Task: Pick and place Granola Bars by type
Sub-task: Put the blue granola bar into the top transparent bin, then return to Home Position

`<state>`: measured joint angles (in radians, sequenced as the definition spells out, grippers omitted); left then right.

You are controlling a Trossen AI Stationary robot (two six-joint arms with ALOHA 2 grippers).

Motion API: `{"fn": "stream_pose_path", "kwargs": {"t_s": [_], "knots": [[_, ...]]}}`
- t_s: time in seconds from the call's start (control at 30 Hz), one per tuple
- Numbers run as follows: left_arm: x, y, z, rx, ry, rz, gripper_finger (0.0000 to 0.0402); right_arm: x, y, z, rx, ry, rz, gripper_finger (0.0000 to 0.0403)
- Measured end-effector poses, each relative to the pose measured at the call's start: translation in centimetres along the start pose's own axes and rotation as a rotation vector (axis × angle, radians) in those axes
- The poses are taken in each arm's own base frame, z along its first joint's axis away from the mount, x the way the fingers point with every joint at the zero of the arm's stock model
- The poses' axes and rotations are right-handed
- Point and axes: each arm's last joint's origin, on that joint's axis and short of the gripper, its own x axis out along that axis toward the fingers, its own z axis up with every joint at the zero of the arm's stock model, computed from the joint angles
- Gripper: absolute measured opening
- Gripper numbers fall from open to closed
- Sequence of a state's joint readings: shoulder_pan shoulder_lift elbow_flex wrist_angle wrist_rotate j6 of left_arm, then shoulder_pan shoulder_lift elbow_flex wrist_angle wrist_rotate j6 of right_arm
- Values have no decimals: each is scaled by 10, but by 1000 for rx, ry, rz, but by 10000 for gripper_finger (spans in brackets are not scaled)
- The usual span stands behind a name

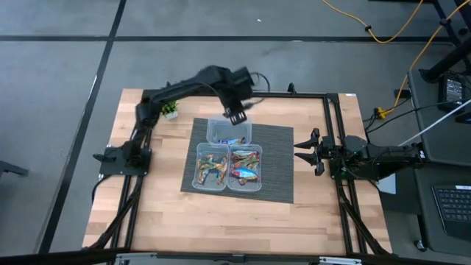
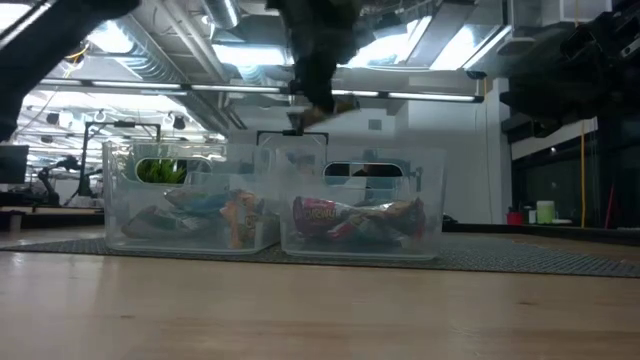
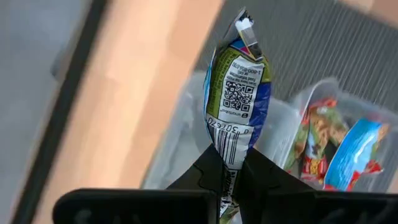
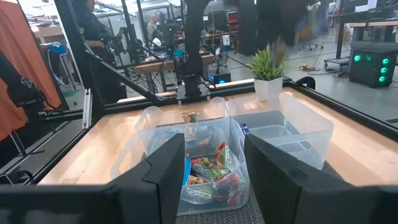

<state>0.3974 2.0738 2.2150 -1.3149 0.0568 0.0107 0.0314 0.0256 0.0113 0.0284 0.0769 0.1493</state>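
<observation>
Above the clear plastic tub (image 1: 229,130) at twelve o'clock on the grey mat (image 1: 278,165), the left gripper (image 1: 237,113) clenches a shiny blue-and-green wrapped granola bar (image 3: 237,93), long axis roughly level. At three o'clock, the right gripper (image 1: 303,151) waits, jaws released.

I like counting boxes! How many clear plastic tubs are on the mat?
3: one far tub under the left gripper, and two near tubs side by side, left and right.

Three tubs (image 1: 228,158) crowd the mat (image 1: 276,165); surrounding table (image 1: 162,213) open.
</observation>
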Motion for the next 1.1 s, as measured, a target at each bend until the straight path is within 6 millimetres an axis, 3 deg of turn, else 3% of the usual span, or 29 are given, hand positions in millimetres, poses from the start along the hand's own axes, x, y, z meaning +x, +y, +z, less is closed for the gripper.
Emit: {"fn": "stream_pose_path", "kwargs": {"t_s": [0.1, 0.23, 0.53, 0.83, 0.97, 1.1], "knots": [[25, -5, -1, 19, 89, -26, 17, 0, 0, 0, 0, 0, 0, 169], [40, -9, -2, 50, 145, -36, 17, 0, 0, 0, 0, 0, 0, 169], [39, -10, -6, 29, 186, -42, 29, 0, 0, 0, 0, 0, 0, 169], [36, -21, -9, 73, 214, -46, 125, 0, 0, 0, 0, 0, 0, 169], [17, -22, -13, 68, 194, -45, 166, 0, 0, 0, 0, 0, 0, 169], [-36, -21, -22, 73, 78, -41, 181, 0, 0, 0, 0, 0, 0, 169]]}}
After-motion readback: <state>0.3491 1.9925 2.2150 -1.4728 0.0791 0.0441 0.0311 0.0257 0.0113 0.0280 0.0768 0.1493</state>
